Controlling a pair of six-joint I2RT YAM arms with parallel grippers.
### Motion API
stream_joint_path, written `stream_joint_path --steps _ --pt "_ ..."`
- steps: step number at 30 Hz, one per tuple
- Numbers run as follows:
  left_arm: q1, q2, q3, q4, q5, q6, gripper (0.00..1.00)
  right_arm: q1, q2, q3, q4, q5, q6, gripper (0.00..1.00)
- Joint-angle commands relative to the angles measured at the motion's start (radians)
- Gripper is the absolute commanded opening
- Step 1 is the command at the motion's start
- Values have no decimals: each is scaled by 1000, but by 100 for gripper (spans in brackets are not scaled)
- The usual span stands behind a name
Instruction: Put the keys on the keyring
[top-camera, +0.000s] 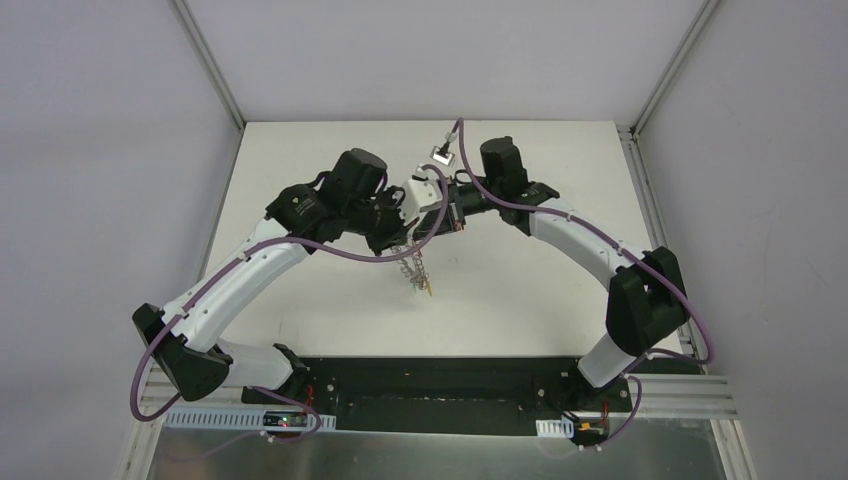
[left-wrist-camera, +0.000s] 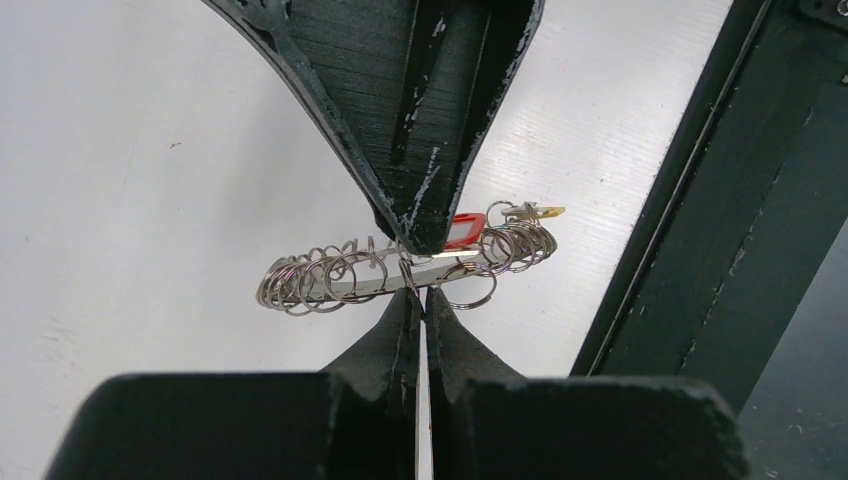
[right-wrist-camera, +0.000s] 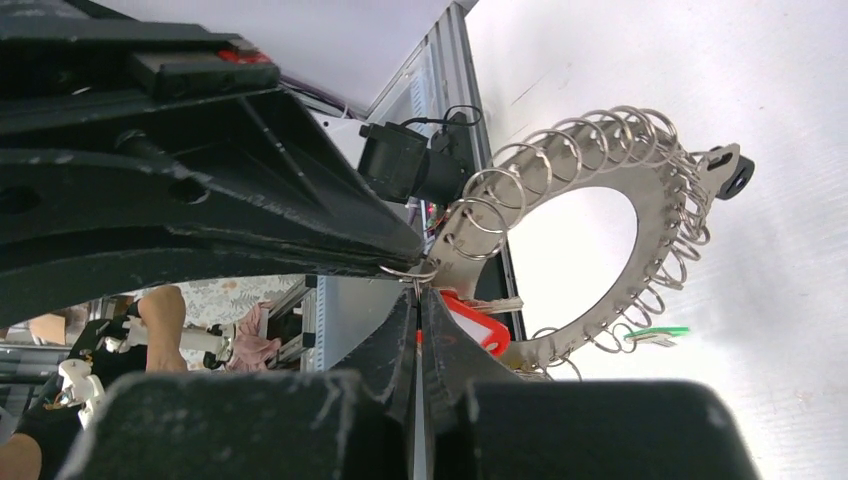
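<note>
Clamping fully shut with the left gripper (left-wrist-camera: 420, 300), fingertips together on the thin edge of the large flat grey metal keyring (left-wrist-camera: 365, 285), seen side-on just past the tips. Meeting it tip to tip with the right gripper (right-wrist-camera: 418, 300), likewise pressed fully shut and pinching what looks like one small wire loop of the ring's coiled rim; not possible to tell whether that loop is carrying a key.

Holding the ring between the two wrists, apparently lifted off the white table (top-camera: 520, 290) and hanging just below the tips in the overhead view.

Carrying several tiny keys around the rim:
- the red plastic-headed key (right-wrist-camera: 478, 325) right beside the right fingertips;
- the green-headed key (right-wrist-camera: 655, 333) further round, away from the tips;
- the yellow-headed key (left-wrist-camera: 548, 211) out at the ring's end, off to one side of the left tips;
- what looks like a black-headed key (right-wrist-camera: 735, 175) across the wide hole.

Judging the step as threading: bracing the ring with one arm while working a loop onto it with the other. Calling next for a steady left hold and a small twisting slide from the right, guarding against the springy wire slipping free.
</note>
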Motion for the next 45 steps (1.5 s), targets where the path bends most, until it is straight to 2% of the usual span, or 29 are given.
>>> stream_joint_path --steps 1,10,24,45 --pt "-38 -37 24 16 38 31 0 1 24 54 1 119 -30 0" --pt "-50 -29 26 11 22 43 0 7 34 61 -27 127 -34 0" --pt "-49 -38 11 16 8 40 0 -23 -4 47 -8 48 -44 0" --pt "-50 -32 12 13 6 32 0 -43 -63 -4 145 -111 17 0"
